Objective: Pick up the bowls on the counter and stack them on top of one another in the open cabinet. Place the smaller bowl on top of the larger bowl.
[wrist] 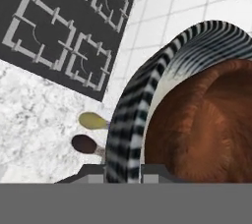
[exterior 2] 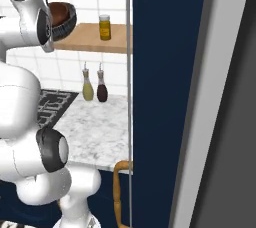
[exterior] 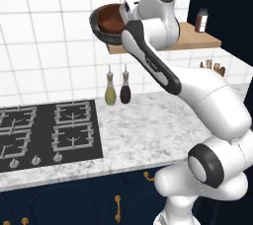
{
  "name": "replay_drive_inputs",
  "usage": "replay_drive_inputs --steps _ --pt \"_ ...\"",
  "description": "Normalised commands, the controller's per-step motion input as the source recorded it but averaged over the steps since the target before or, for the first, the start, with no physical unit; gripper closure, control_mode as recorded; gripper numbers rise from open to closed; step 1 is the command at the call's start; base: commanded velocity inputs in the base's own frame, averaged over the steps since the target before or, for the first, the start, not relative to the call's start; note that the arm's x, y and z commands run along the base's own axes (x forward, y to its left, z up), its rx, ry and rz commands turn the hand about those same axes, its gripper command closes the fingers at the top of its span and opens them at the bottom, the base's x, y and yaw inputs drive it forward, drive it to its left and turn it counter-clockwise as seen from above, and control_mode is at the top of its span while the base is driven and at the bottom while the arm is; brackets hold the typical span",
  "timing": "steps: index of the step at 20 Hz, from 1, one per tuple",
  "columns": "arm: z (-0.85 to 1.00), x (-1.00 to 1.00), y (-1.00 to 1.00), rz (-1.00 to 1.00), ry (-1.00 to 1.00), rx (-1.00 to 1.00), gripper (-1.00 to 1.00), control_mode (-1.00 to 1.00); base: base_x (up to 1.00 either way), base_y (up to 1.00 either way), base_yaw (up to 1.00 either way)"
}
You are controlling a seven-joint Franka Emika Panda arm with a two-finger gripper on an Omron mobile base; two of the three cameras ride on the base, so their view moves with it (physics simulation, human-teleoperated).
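1. Left base view: white Franka arm (exterior: pixel 207 105) rising from lower right, elbow bent by the counter edge, forearm slanting up and left to the wooden wall shelf (exterior: pixel 190 41), wrist turned at shelf height.
2. Gripper (exterior: pixel 123 14) up at the left end of that shelf, hard against the bowls; fingertips hidden behind wrist and bowl rim here.
3. Larger bowl (exterior: pixel 99 27), dark grey, at the shelf's left end, tilted with its mouth toward the room; cannot tell whether resting on the plank or raised off it.
4. Smaller bowl (exterior: pixel 109 18), glossy reddish-brown, nested inside the grey one.
5. Hand view: grey bowl's striped rim (wrist: pixel 130 115) passing between the two dark fingertips (wrist: pixel 96 174) at the bottom, one either side of the wall, apparently closed on it; brown bowl (wrist: pixel 202 125) seated within.
6. Right base view: stacked bowls (exterior 2: pixel 62 19) at the near end of the shelf (exterior 2: pixel 95 39), partly behind the wrist.
7. On the shelf, right of the bowls: two small jars, a dark-looking one in left base view (exterior: pixel 201 20), a yellowish one in right base view (exterior 2: pixel 104 27).
8. Below the shelf, on the marbled counter (exterior: pixel 143 130): yellow-green bottle (exterior: pixel 110 90) and dark bottle (exterior: pixel 125 89) side by side against the tiles.
9. Left of the bottles: black gas hob (exterior: pixel 49 130).
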Motion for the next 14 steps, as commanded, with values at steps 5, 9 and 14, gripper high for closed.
replay_drive_inputs --steps 5,9,14 --pt "-0.37 1.00 -0.26 -0.12 0.00 -0.05 1.00 -1.00 0.00 0.00 0.00" --pt "-0.08 1.00 -0.27 -0.13 0.00 -0.05 1.00 -1.00 0.00 0.00 0.00" --pt "0.00 0.45 -0.41 -0.11 0.00 0.00 -1.00 -1.00 0.00 0.00 0.00"
